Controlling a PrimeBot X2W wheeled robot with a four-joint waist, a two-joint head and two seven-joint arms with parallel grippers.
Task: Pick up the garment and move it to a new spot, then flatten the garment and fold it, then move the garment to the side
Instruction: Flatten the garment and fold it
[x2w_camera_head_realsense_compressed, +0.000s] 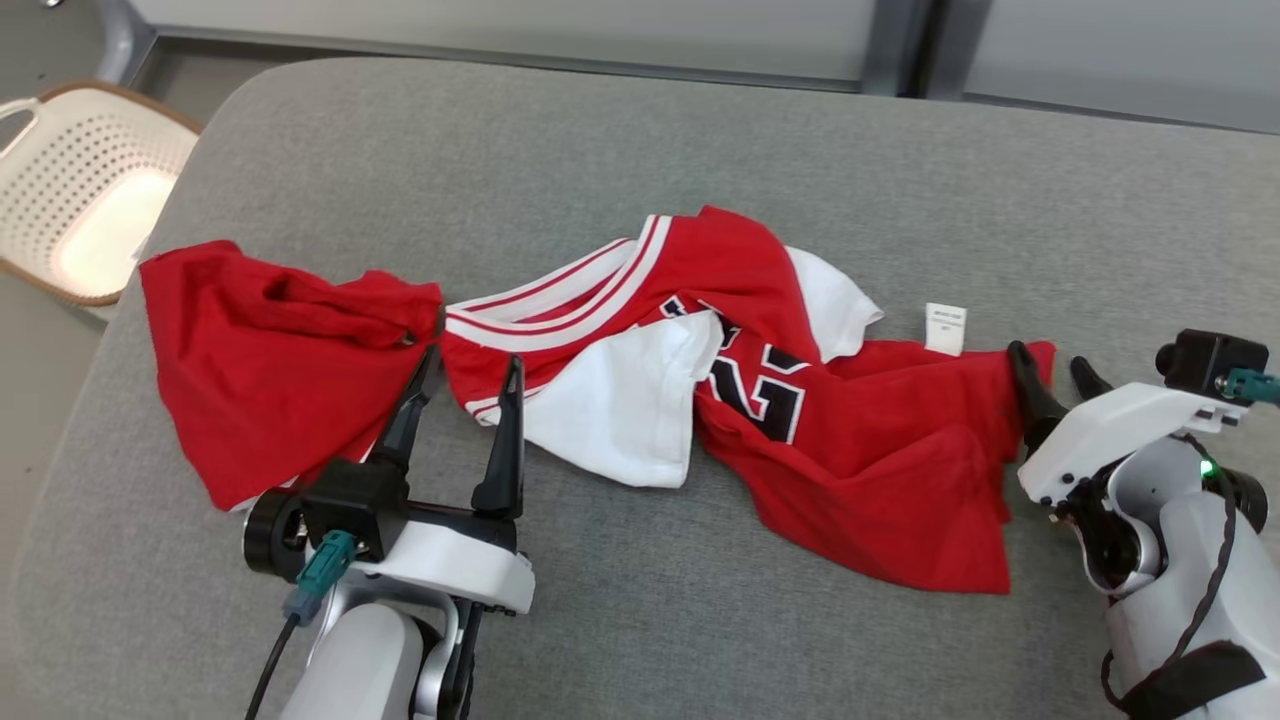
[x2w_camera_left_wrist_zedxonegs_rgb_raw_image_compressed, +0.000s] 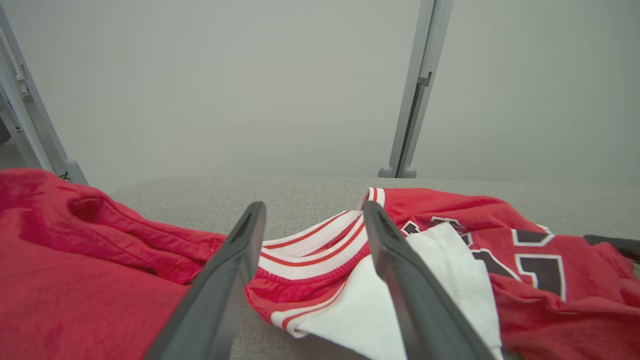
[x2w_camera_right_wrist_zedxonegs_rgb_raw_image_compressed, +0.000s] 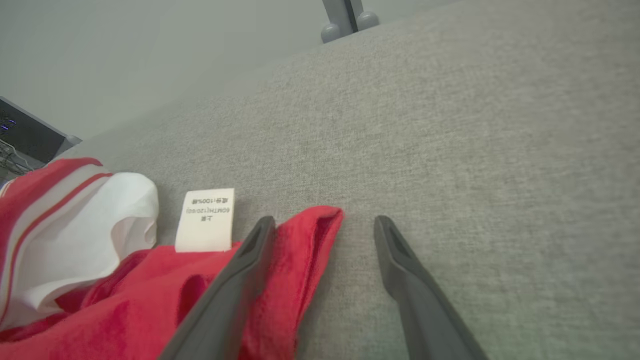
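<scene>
Both sets of jaws stand wide apart, gripping nothing. One red jersey shirt (x2w_camera_head_realsense_compressed: 860, 440) with white sleeves lies crumpled across the middle of the grey fabric-covered table (x2w_camera_head_realsense_compressed: 640, 130), stretched from 9 o'clock to 3 o'clock. Left jaws, at 7 o'clock, straddle its striped trim (x2w_camera_left_wrist_zedxonegs_rgb_raw_image_compressed: 310, 245). Right jaws, at 4 o'clock, straddle the red hem corner (x2w_camera_right_wrist_zedxonegs_rgb_raw_image_compressed: 315, 230), near the white care label (x2w_camera_head_realsense_compressed: 945, 328). At 10 o'clock, off the table, sits a white perforated basket (x2w_camera_head_realsense_compressed: 90, 190).
</scene>
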